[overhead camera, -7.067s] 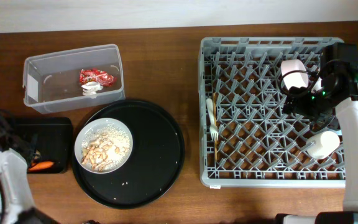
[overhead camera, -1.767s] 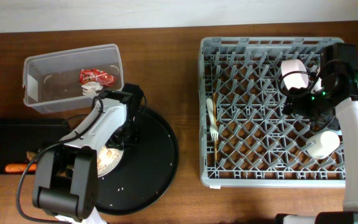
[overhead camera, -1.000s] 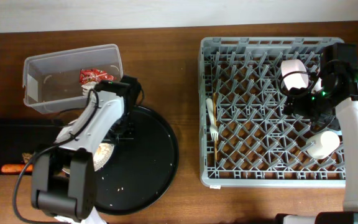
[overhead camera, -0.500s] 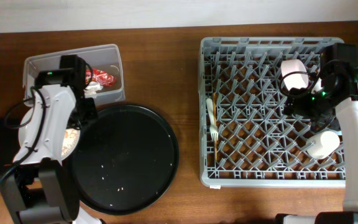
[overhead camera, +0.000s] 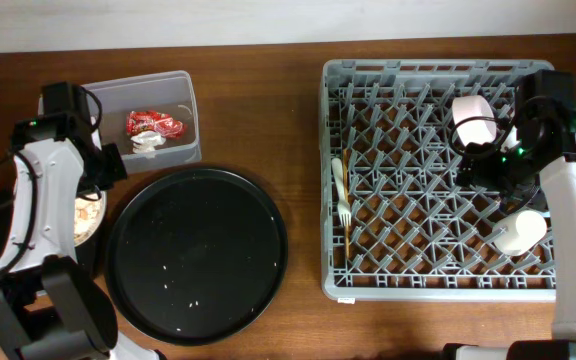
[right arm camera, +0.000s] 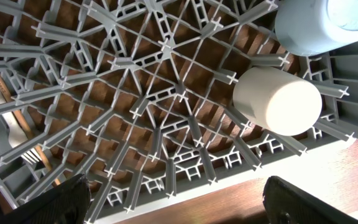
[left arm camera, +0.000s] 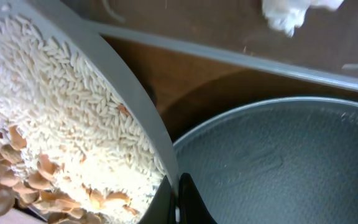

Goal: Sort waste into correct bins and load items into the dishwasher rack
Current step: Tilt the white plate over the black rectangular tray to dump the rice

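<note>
**Left clamped on plate rim, right open over rack**

My left gripper (left arm camera: 178, 196) is closed on the rim of the white round plate (left arm camera: 143, 118). Two dark fingers show, one on each side of the rim. The plate is heaped with beige crumbly food scraps (left arm camera: 36, 143), rice-like grains and tan flakes. Its rim runs diagonally across the wrist view, upper left to bottom centre.

From overhead the plate (overhead camera: 89, 214) is just left of the big round black tray (overhead camera: 196, 255) and just near of the clear rectangular plastic tub (overhead camera: 68, 150). My arm covers most of it. The tub's long axis runs left-right. In its right half lie a crumpled red snack wrapper (overhead camera: 154, 124) and a small white wrapper (overhead camera: 147, 143).

My right gripper (right arm camera: 182, 202) is wide open and holds nothing, above the large square grey plastic dishwasher rack (overhead camera: 423, 75).

- The cream cup (right arm camera: 277, 101) lies on its side on the pegs.
- The small light blue cup (right arm camera: 319, 25) is just beside the cream cup.
- The white fork (overhead camera: 344, 212) and thin wooden chopstick (overhead camera: 348, 238) lie by the rack's left wall. Their long axes run far-to-near.
</note>
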You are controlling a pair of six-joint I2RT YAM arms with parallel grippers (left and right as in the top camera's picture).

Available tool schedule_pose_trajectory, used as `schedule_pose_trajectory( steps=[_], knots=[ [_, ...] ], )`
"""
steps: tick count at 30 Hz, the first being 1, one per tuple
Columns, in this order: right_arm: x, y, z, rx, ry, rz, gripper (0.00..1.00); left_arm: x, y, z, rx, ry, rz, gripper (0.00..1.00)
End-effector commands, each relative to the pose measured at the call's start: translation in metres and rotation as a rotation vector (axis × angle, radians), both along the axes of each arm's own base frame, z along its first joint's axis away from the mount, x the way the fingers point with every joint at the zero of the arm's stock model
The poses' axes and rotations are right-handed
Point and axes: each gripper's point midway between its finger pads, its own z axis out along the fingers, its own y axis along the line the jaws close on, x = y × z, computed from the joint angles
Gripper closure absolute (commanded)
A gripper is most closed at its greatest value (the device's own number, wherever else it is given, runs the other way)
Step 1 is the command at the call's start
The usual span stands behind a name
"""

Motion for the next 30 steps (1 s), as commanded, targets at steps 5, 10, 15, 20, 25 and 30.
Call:
schedule_pose_trajectory(
  steps=[5,10,15,20,25,30],
  knots=[
    [-0.004,-0.004,0.003,-0.019,-0.002,-0.012,0.08,0.022,0.009,0.024,-0.011,-0.132,-0.022,1.0],
    [-0.006,-0.004,0.003,-0.019,0.003,-0.012,0.08,0.028,0.012,0.026,-0.101,-0.189,-0.024,1.0],
    [-0.006,-0.004,0.003,-0.018,0.005,-0.012,0.08,0.031,0.016,0.029,-0.169,-0.235,-0.031,1.0],
    [-0.007,-0.004,0.003,-0.018,0.008,-0.012,0.08,0.033,0.019,0.031,-0.214,-0.265,-0.023,1.0],
    [-0.008,-0.004,0.002,-0.021,0.012,-0.013,0.08,0.031,0.019,0.036,-0.321,-0.313,-0.029,1.0],
    [-0.008,-0.004,0.002,-0.021,0.013,-0.013,0.08,0.029,0.022,0.045,-0.437,-0.378,-0.04,1.0]
  ],
)
